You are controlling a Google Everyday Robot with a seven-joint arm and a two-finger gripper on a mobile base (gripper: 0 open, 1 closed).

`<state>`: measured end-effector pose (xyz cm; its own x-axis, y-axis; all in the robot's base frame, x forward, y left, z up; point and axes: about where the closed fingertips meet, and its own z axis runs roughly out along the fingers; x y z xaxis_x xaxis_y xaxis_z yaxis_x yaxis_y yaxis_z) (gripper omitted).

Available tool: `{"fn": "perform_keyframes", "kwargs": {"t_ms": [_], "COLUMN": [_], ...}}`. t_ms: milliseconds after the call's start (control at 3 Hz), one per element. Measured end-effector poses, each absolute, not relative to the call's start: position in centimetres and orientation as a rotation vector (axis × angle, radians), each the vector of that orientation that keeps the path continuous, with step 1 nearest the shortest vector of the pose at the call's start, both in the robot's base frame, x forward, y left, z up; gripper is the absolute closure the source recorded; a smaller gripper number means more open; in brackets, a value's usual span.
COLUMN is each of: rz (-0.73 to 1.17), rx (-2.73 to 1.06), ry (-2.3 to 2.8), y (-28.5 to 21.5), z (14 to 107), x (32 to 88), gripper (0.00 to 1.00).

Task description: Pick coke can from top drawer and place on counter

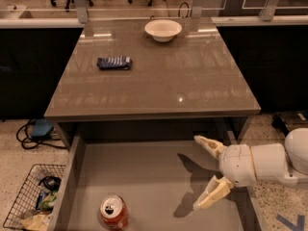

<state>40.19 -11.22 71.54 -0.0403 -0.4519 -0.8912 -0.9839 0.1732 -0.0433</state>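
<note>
The coke can [114,212], red-orange with a silver top and pull tab, stands upright at the front left of the top drawer [159,177], which is pulled open below the counter [159,81]. My gripper [201,173] reaches in from the right over the drawer's right part. Its two cream fingers are spread wide apart and hold nothing. The can is well to the left of the gripper and a little nearer the front.
A white bowl [163,30] sits at the back of the counter and a dark blue striped packet [114,62] lies at its left. A wire basket of trash [33,201] stands on the floor left of the drawer. Cables lie on the floor at left.
</note>
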Motion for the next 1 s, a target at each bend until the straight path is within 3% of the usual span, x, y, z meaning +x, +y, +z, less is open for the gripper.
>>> {"fn": "perform_keyframes", "kwargs": {"t_ms": [1000], "rz": [0.987], "rx": [-1.457], "ry": [1.454], "y": [-1.9], "z": [66.9], "x": [36.8], "gripper": [0.00]}}
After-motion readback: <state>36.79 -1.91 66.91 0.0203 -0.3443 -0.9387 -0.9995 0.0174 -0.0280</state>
